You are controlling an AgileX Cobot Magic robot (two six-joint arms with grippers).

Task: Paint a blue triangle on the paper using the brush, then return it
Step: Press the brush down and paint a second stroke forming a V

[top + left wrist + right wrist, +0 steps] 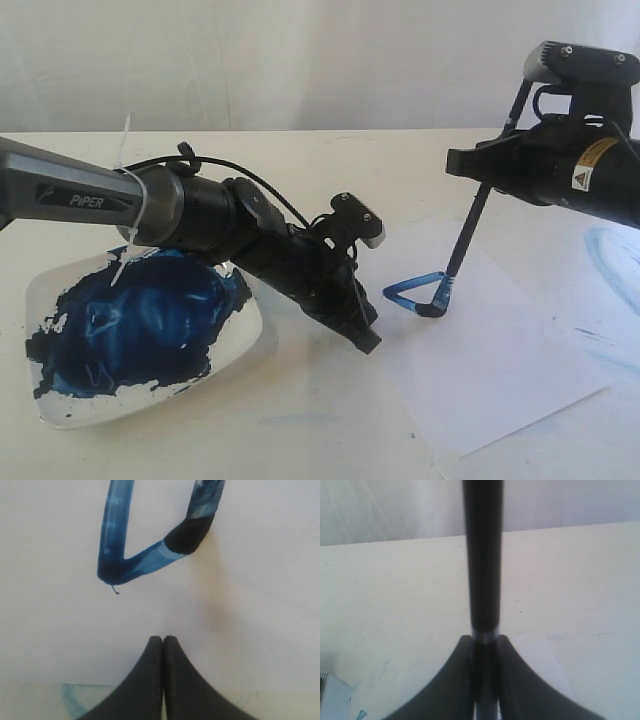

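The brush (468,228) stands steeply tilted, its black handle (482,555) clamped between the fingers of my right gripper (480,165), which is shut on it. Its dark, paint-loaded tip (190,535) rests on the white paper (490,370) at the end of one stroke of the blue triangle (412,292). Two streaky blue strokes of the triangle (117,555) meet in a point close in front of my left gripper (163,639). That gripper (366,340) is shut on nothing and sits low at the paper's left edge.
A white dish (255,345) smeared with dark blue paint lies at the left, under the left arm (200,215). Pale blue smears (610,255) mark the table at the far right. A faint blue mark (75,700) lies by the paper's edge.
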